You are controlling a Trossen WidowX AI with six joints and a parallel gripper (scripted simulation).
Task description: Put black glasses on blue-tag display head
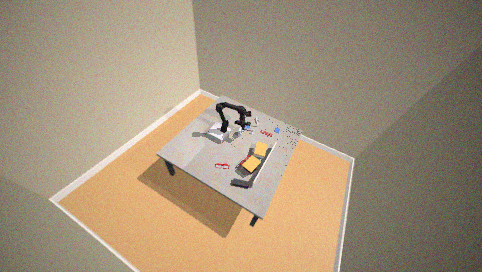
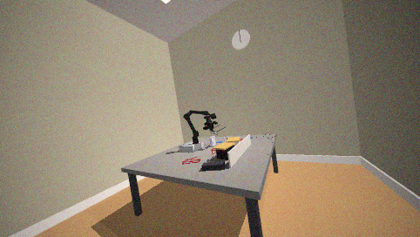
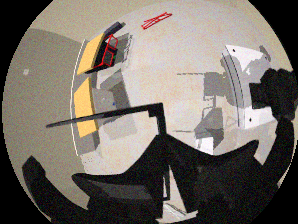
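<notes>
The black glasses (image 3: 156, 108) are between the fingertips of my gripper (image 1: 243, 124) (image 2: 211, 128) (image 3: 161, 138), which is shut on them. One temple stretches left in the wrist view; the rest is mostly hidden by the fingers. They are in the air above the table, away from both heads. A yellow-topped head (image 1: 261, 148) (image 2: 233, 139) (image 3: 84, 105) has a small blue spot at its front side in the wrist view, apparently the blue tag. The other yellow-topped head (image 1: 252, 164) (image 2: 224, 146) (image 3: 91, 54) has red glasses (image 3: 111, 45) on its dark front.
A white upright board (image 1: 267, 161) (image 2: 240, 152) runs behind the heads. A dark low object (image 1: 241, 183) (image 2: 213, 165) lies at its near end. More red glasses (image 1: 222, 166) (image 2: 191, 160) (image 3: 156, 20) lie on the table, and others (image 1: 266, 133) farther back. A blue item (image 1: 277, 130) is nearby.
</notes>
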